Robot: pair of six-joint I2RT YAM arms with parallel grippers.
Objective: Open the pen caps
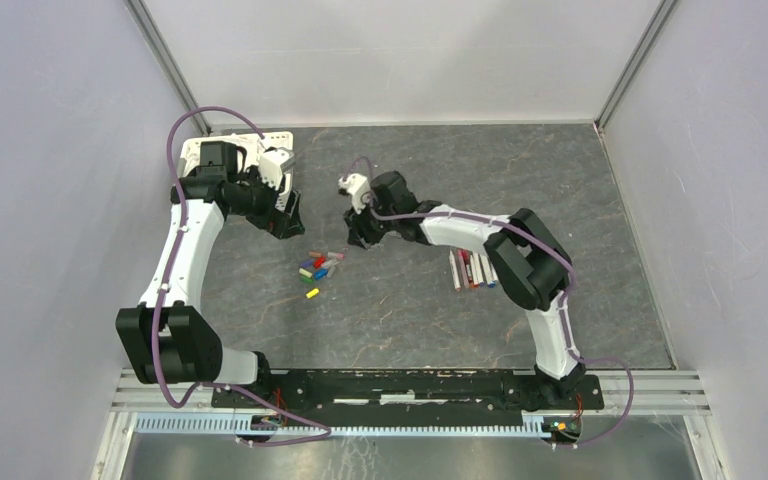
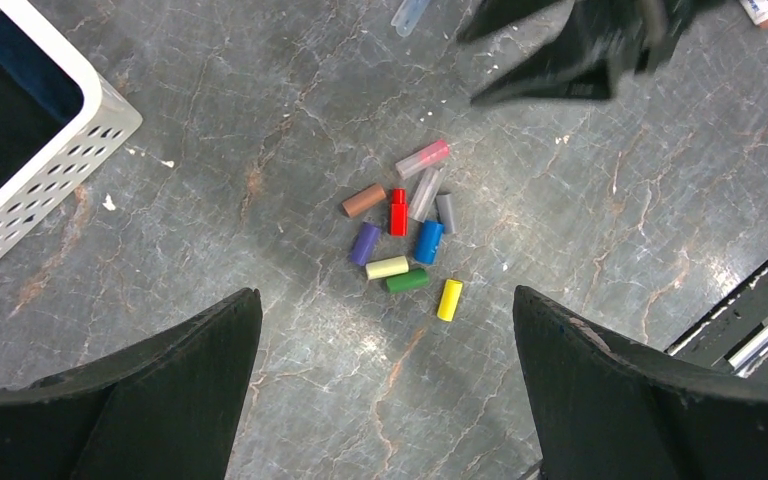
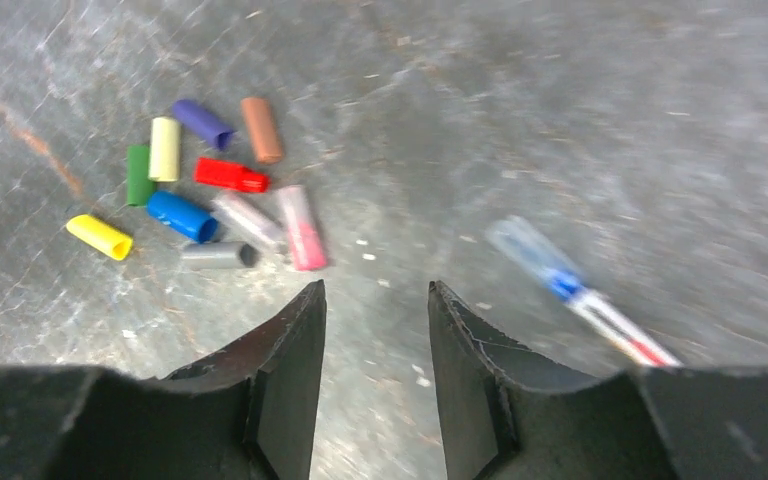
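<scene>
At the far left the white basket [image 2: 65, 160] was cut off at the edge, its inside too dark to read. The left gripper [image 2: 385, 292] hung spread wide and empty above the pen caps [image 2: 405, 240], which lay bunched on the grey table [image 1: 410, 325]. Just right of them the right gripper [image 3: 373, 290] stood partly parted, grasping nothing. Beside it lay a blurred pen [image 3: 572, 287], its colours smeared. Further right the other pens [image 1: 470, 268] lay in a row, partly hidden under the right arm.

pen caps [image 1: 318, 266]: clustered on table [image 1: 410, 320] | pens [image 1: 470, 270]: row right of caps | basket [image 2: 60, 175]: behind-left of caps
</scene>
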